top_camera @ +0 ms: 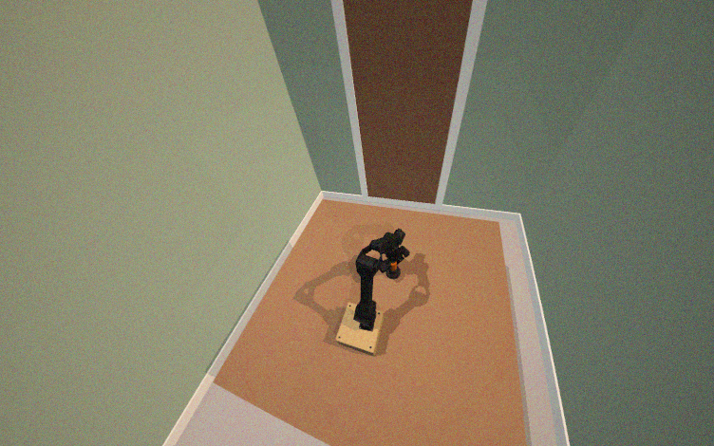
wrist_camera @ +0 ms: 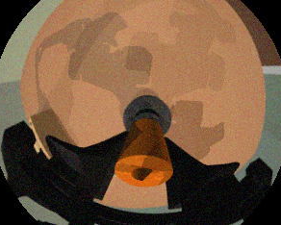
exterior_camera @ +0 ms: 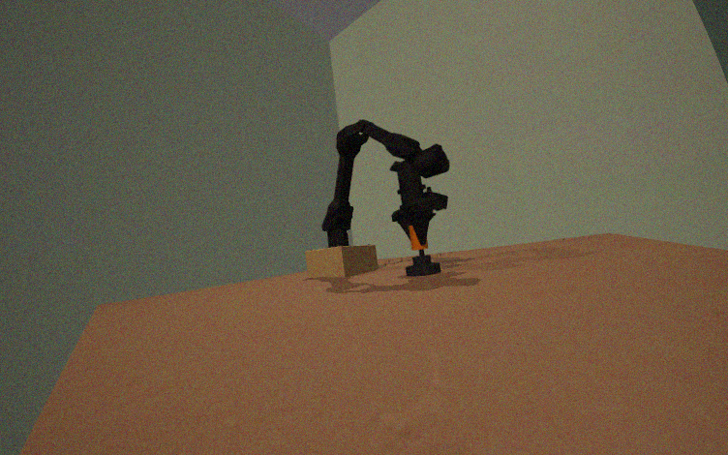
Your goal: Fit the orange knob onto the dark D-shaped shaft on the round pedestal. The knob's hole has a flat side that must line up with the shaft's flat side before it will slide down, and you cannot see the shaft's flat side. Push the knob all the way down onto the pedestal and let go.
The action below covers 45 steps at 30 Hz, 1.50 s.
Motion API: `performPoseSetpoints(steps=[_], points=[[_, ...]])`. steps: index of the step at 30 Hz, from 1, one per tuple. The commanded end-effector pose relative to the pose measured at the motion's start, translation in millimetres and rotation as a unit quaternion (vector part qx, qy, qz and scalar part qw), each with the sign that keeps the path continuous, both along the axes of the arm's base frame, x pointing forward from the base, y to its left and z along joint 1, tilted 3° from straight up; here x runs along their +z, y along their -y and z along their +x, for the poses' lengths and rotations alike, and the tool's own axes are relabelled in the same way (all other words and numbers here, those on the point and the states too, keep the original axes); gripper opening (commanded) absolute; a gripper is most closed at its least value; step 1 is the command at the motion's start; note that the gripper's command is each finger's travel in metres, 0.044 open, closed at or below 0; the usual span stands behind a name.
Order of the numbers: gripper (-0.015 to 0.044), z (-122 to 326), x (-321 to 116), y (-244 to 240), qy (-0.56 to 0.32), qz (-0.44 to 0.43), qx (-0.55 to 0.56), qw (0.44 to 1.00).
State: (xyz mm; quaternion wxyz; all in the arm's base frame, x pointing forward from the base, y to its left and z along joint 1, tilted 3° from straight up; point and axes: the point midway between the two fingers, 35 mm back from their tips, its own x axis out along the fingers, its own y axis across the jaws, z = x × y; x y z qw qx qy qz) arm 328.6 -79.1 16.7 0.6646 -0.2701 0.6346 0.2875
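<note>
The orange knob (top_camera: 393, 266) (exterior_camera: 415, 239) (wrist_camera: 145, 144) is held between the fingers of my gripper (exterior_camera: 418, 241) (wrist_camera: 146, 137), which is shut on it. The dark round pedestal (top_camera: 393, 274) (exterior_camera: 422, 267) (wrist_camera: 130, 113) stands on the table top directly below the knob. In the exterior view a short length of the dark shaft (exterior_camera: 421, 252) shows between the knob's lower end and the pedestal, so the knob is above the pedestal, not down on it. Whether the shaft's tip is inside the hole cannot be told. The shaft's flat side is hidden.
The arm's base stands on a light wooden block (top_camera: 357, 338) (exterior_camera: 330, 261) beside the pedestal. The arm arches over from that block, and its shadows fall on the brown table top (top_camera: 432, 377) (exterior_camera: 389, 361). Walls stand around the table.
</note>
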Motion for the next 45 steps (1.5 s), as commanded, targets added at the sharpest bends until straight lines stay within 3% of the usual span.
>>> performPoseSetpoints(steps=[1, 11, 18, 45], points=[[0.0000, 2.0, -0.4, 0.0, 0.002, 0.000, 0.004, 1.000], [0.0000, 4.1, 4.5, 0.3, 0.003, -0.001, 0.008, 1.000], [0.0000, 3.6, 2.1, 0.3, 0.006, -0.004, 0.108, 0.994], [0.0000, 2.3, 4.3, 0.0, 0.007, -0.004, 0.113, 0.994]])
